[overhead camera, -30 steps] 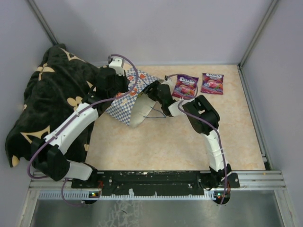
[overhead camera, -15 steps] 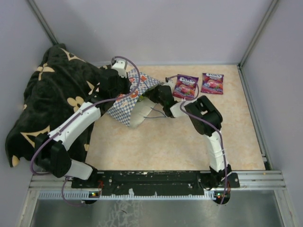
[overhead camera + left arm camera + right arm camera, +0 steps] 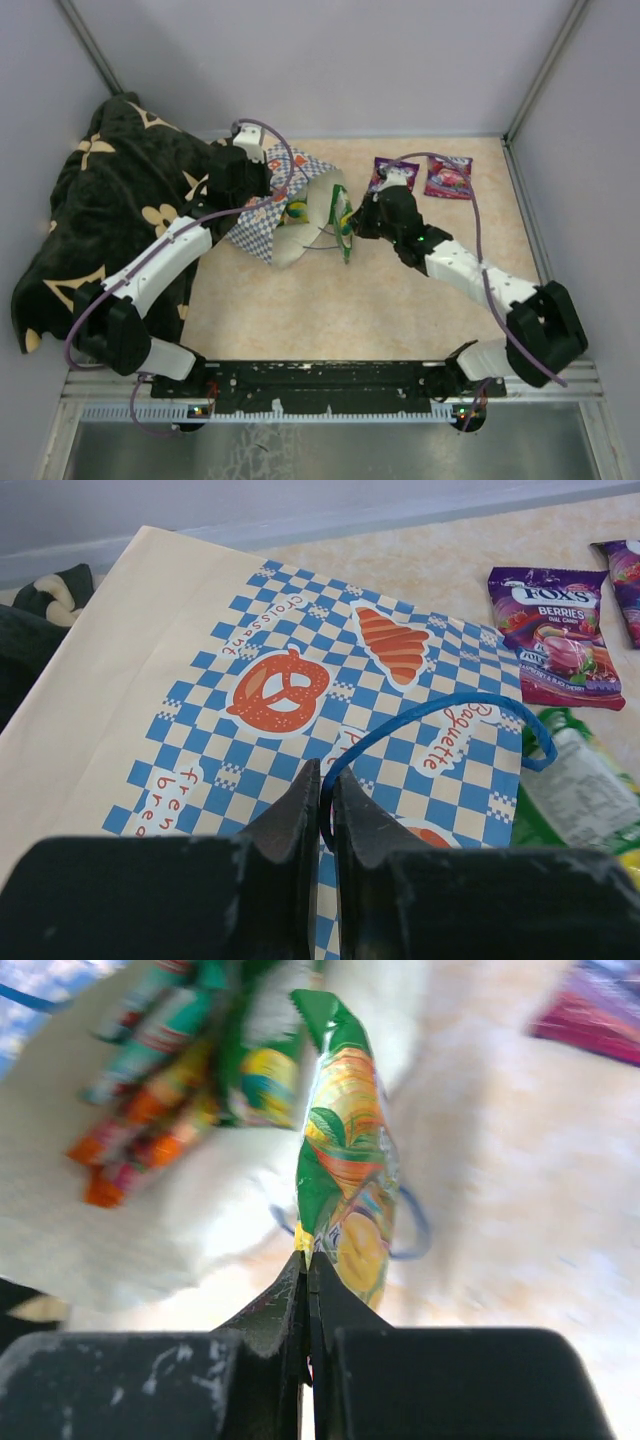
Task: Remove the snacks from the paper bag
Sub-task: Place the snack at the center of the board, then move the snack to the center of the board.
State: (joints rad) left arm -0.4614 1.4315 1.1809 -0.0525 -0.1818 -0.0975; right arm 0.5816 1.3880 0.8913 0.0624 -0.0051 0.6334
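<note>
The paper bag (image 3: 262,222) lies on its side, its cream mouth facing right. My left gripper (image 3: 322,782) is shut on the bag's blue cord handle (image 3: 455,704), above the checkered side (image 3: 300,660). Just outside the mouth, my right gripper (image 3: 306,1260) is shut on the corner of a green-yellow snack packet (image 3: 345,1160), which hangs on edge (image 3: 344,222). More snacks (image 3: 150,1090) lie inside the bag, blurred. Two purple packets (image 3: 449,177) (image 3: 555,630) lie on the table at the back right; my right arm partly covers the nearer one.
A black patterned blanket (image 3: 100,220) is heaped on the left, against the bag's base. Grey walls and metal posts (image 3: 545,65) close in the back and sides. The second blue cord handle (image 3: 415,1230) loops on the table below the bag mouth.
My right gripper shut inside the bag mouth and drew back to the right with the green-yellow packet; the right arm swung out to the right. The left gripper kept its hold on the handle.
</note>
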